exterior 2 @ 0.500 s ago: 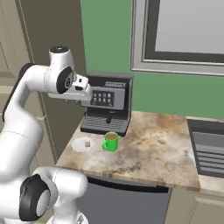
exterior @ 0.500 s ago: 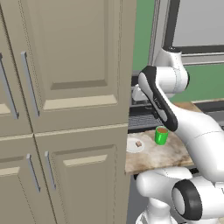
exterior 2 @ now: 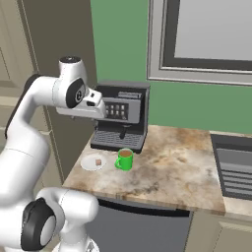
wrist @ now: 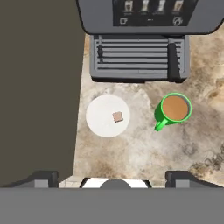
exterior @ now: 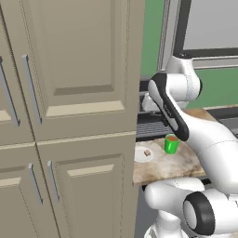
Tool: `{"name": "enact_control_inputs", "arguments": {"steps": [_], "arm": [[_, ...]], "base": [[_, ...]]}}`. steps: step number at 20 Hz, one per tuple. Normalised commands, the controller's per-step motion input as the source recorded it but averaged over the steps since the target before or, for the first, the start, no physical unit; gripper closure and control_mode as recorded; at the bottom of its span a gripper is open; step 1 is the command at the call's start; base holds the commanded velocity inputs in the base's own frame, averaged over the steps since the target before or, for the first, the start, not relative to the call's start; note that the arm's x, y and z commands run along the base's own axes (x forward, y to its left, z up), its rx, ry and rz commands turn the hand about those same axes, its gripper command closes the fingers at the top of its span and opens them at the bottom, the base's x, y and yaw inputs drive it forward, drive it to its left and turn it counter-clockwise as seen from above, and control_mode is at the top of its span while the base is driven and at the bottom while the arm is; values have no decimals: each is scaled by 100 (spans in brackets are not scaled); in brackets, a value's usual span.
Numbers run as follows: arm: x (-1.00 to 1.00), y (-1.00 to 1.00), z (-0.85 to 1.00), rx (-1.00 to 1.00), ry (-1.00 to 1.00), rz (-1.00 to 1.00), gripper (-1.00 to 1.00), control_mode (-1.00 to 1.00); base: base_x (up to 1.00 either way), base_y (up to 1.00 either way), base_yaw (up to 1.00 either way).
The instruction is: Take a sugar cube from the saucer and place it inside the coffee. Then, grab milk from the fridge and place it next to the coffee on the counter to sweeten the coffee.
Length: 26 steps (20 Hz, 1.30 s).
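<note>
The white saucer (wrist: 101, 118) lies on the counter (wrist: 144, 153) in front of the coffee machine, with the tan sugar cube (wrist: 117, 116) on it just right of its middle. Right beside it stands the coffee (wrist: 175, 108), a green mug of brown liquid. My gripper (wrist: 113, 178) hangs open high above them, roughly over the saucer, with nothing between its fingertips (wrist: 42, 176). From the sides I see the saucer (exterior 2: 92, 163), the cube (exterior 2: 98, 161) and the mug (exterior 2: 124, 159) below my hand (exterior 2: 87, 110). The milk and the fridge are out of view.
A dark coffee machine (exterior 2: 122, 115) stands against the green wall right behind the saucer and mug. Tall beige cabinets (exterior: 69, 116) wall off the counter's left end. A dark sink or hob (exterior 2: 237, 167) lies at the right, with bare stone (exterior 2: 167, 172) between.
My hand has sunk slightly toward the counter. The saucer, the cube and the mug have stayed put.
</note>
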Motion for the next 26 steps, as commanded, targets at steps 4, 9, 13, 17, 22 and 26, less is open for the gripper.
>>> {"name": "enact_control_inputs", "arguments": {"steps": [4, 9, 13, 17, 22, 26], "arm": [[0, -71, -53, 1, 6, 4, -100, -100], [-6, -69, -78, 0, 1, 30, -100, -100], [-12, -42, -74, 2, 0, 45, -100, -100], [12, 9, -38, 0, 0, 22, -100, -100], [17, 40, -16, 0, 1, 8, -100, -100], [9, 49, -18, 0, 2, 2, -100, -100]], "base": [[0, 0, 0], [0, 0, 0], [0, 0, 0], [0, 0, 0], [0, 0, 0], [0, 0, 0]]}}
